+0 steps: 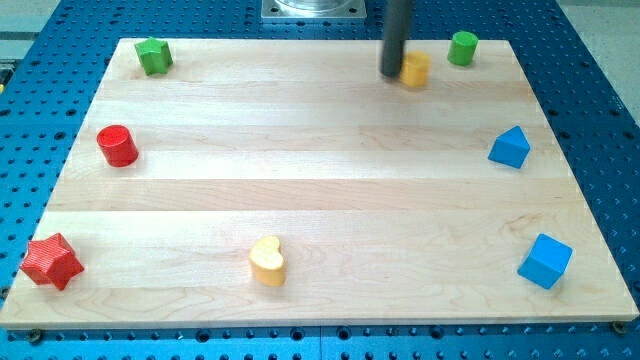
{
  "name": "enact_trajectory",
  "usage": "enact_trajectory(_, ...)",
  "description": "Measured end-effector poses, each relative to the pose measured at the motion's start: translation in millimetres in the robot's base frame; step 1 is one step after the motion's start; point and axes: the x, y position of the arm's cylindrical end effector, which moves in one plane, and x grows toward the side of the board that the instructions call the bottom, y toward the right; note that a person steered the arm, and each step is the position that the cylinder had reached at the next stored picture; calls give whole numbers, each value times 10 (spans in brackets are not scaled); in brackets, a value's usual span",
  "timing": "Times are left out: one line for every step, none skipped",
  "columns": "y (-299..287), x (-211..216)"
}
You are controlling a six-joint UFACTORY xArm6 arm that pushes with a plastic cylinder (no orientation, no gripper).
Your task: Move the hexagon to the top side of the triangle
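Yellow hexagon point(416, 70) near the desk point(300, 180) top edge, touching my tip point(392, 72) on the tip's right in the view. Blue triangle point(510, 147) lower right of the hexagon, well apart. No fingers fitted; state not applicable. No legible writing or brands.

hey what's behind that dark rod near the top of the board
A yellow hexagon block sits right behind my tip, poking out on the view's right. Its left edge is covered by the rod, so contact there can't be confirmed.
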Motion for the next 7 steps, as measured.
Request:
enact_trajectory(183,115)
enact_trajectory(113,-96)
enact_trajectory(595,45)
enact_trajectory(743,132)
enact_trajectory(1062,-22)
enact_trajectory(1170,79)
enact_trajectory(1184,456)
